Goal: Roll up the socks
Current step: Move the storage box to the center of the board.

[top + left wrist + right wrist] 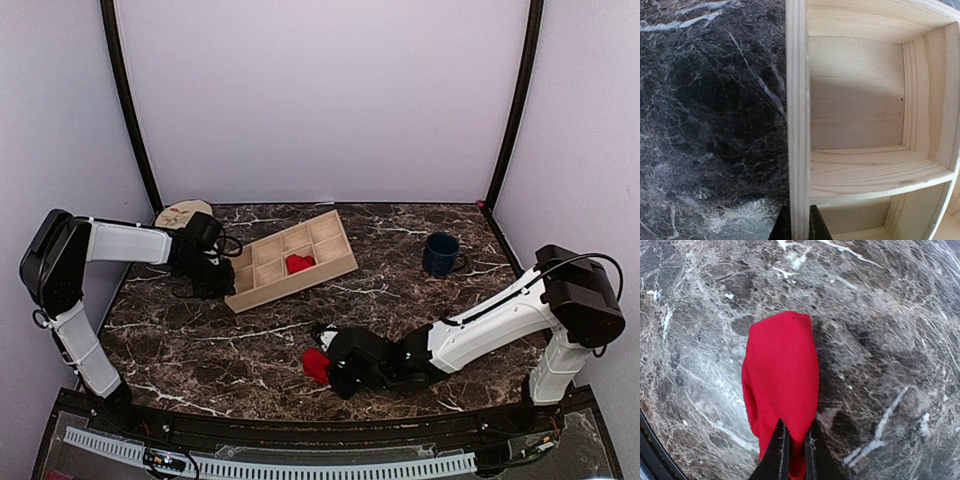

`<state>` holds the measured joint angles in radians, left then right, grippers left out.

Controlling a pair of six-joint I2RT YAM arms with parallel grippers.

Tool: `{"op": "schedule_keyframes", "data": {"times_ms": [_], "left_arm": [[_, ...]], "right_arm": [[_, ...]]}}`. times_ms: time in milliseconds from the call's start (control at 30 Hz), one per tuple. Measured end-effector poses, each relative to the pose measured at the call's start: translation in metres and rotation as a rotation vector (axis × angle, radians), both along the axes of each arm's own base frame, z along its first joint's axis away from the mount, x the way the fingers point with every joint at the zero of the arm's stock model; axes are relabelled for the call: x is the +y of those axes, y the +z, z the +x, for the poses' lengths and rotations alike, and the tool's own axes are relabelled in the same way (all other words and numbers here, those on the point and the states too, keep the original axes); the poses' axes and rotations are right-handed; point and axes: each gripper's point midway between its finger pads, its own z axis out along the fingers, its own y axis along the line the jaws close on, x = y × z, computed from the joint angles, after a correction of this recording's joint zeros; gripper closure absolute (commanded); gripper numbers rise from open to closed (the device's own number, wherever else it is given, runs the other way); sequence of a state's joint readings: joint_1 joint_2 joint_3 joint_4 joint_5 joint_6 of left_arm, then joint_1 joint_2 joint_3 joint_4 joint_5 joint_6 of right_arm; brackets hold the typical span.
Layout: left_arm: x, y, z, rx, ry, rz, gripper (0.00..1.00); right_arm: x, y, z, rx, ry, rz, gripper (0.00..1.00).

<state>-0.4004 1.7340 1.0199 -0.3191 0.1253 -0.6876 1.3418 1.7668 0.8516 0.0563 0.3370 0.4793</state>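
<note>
From the top view, the left gripper sits at the 9 o'clock end of the wooden tray, which lies toward 11 o'clock on the marble table. A second red sock rests in a near-row compartment around the tray's middle. A blue mug stands at 2 o'clock and a round wooden disc at 10 o'clock. Toward 6 o'clock the right gripper meets a red sock lying on the table.

In the left wrist view, the left gripper is pinched on the tray's outer wall, one finger on each side.

In the right wrist view, the right gripper is clamped on the 6 o'clock end of the red sock, whose bunched body stretches toward 12 o'clock on the marble
</note>
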Motion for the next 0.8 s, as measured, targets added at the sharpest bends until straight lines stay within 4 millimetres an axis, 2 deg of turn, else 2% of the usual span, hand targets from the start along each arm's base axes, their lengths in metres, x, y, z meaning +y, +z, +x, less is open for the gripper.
{"op": "schedule_keyframes", "data": {"times_ms": [167,400,667,800], "left_arm": [[-0.011,0.000,-0.004,-0.013,-0.037,0.011,1.00],[-0.037,0.001,-0.024,0.005,-0.123,0.025,1.00],[-0.032,0.006,-0.037,0.064,-0.104,0.106,0.96],[-0.029,0.009,-0.045,0.094,-0.072,0.157,0.93]], "right_arm": [[-0.011,0.001,0.001,-0.011,-0.013,-0.029,1.00],[-0.020,0.008,0.002,-0.019,-0.024,-0.053,1.00],[-0.027,0.030,0.002,-0.032,-0.035,-0.036,1.00],[-0.033,0.034,0.002,-0.033,-0.038,-0.050,1.00]]}}
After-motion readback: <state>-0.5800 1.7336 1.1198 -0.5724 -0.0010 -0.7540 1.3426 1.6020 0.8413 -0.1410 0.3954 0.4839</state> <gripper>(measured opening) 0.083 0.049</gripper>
